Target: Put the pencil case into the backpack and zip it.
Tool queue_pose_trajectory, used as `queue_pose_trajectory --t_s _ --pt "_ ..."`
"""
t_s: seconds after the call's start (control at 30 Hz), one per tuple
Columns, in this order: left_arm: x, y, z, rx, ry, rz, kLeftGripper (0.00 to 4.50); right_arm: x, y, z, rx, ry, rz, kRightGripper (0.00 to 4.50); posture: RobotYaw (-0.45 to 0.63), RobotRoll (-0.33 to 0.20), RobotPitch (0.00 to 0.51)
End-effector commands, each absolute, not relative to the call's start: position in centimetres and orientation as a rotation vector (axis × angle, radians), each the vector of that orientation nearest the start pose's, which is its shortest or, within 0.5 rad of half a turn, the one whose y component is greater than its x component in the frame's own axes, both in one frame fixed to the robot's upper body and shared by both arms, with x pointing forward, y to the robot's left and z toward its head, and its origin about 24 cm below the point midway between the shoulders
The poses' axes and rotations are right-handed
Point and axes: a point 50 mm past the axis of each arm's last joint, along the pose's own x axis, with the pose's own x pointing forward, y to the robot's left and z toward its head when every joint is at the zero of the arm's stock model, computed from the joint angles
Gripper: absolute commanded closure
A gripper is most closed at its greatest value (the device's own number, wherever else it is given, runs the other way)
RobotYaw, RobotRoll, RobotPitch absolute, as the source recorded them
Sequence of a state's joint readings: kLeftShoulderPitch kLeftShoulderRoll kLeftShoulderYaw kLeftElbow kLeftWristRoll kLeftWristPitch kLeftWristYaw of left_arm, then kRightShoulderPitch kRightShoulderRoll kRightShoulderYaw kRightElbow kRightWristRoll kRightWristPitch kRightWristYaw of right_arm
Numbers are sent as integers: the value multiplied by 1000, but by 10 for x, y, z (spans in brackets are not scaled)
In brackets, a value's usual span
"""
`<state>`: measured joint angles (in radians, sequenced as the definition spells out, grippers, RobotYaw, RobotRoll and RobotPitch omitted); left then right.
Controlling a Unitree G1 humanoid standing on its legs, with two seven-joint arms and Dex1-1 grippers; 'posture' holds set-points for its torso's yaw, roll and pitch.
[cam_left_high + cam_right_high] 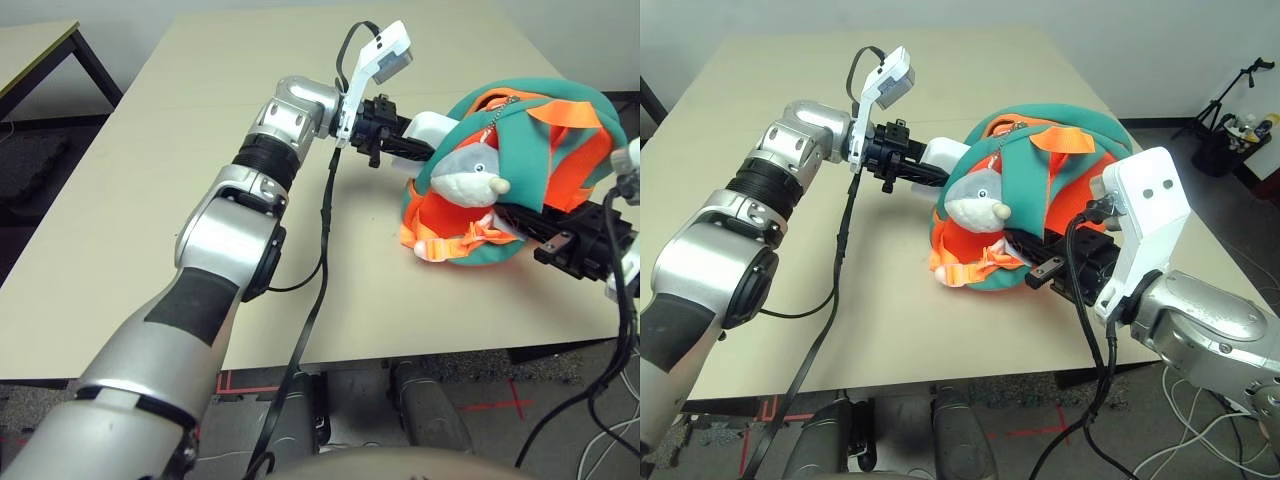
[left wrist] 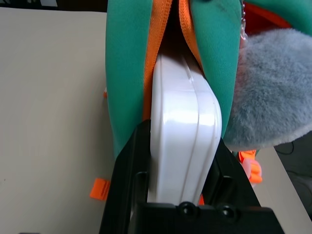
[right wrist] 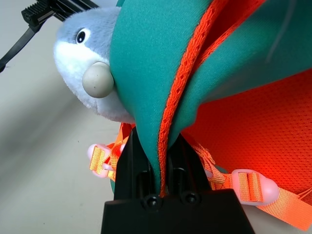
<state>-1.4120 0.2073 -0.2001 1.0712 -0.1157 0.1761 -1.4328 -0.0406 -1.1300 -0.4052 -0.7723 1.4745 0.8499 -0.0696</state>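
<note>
The orange and teal backpack (image 1: 545, 150) lies on the tan table (image 1: 150, 200), with its grey plush dolphin (image 1: 468, 175) facing me. My left gripper (image 2: 180, 141) is shut on the white pencil case (image 2: 183, 122), holding it on edge. The case's far end is pushed into the backpack's opening, between the orange zipper bands. From the right, my right gripper (image 3: 158, 141) is shut on a teal flap of the backpack (image 3: 161, 63) with orange trim, beside the dolphin (image 3: 92, 73). The case's lettering is hidden.
A black cable (image 1: 320, 260) hangs from my left wrist down over the table's front edge. A dark-legged tan table (image 1: 40, 50) stands at the far left. A tripod (image 1: 1245, 85) stands on the floor beyond the table's right side. Orange strap buckles (image 1: 440, 240) lie in front of the backpack.
</note>
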Motion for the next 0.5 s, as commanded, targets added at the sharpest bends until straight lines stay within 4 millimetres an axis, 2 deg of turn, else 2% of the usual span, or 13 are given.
queue_pose_trajectory --t_s 0.03,0.07,0.1,0.13,0.33,0.37,0.43,0.5 --pt "379 55 252 419 129 -1580 3089 194 -193 225 -128 212 588 4332 -299 0 110" --pt "380 58 258 424 116 -1568 3089 195 -193 225 -128 210 588 4332 -293 0 109" --pt "380 63 264 432 109 -1560 2357 195 -194 225 -128 209 587 4332 -291 0 109" --pt "380 66 270 440 102 -1553 2154 195 -194 225 -129 208 587 4332 -289 0 109" --pt "371 101 314 457 93 -1545 144 198 -196 225 -132 204 590 4332 -263 0 104" --pt "369 106 319 461 92 -1546 0 199 -196 225 -132 203 592 4332 -261 0 104" --pt "365 114 328 456 80 -1540 0 200 -195 225 -131 202 596 4332 -255 0 103" --pt "361 118 332 452 79 -1535 358 201 -195 224 -131 200 601 4332 -247 0 100"
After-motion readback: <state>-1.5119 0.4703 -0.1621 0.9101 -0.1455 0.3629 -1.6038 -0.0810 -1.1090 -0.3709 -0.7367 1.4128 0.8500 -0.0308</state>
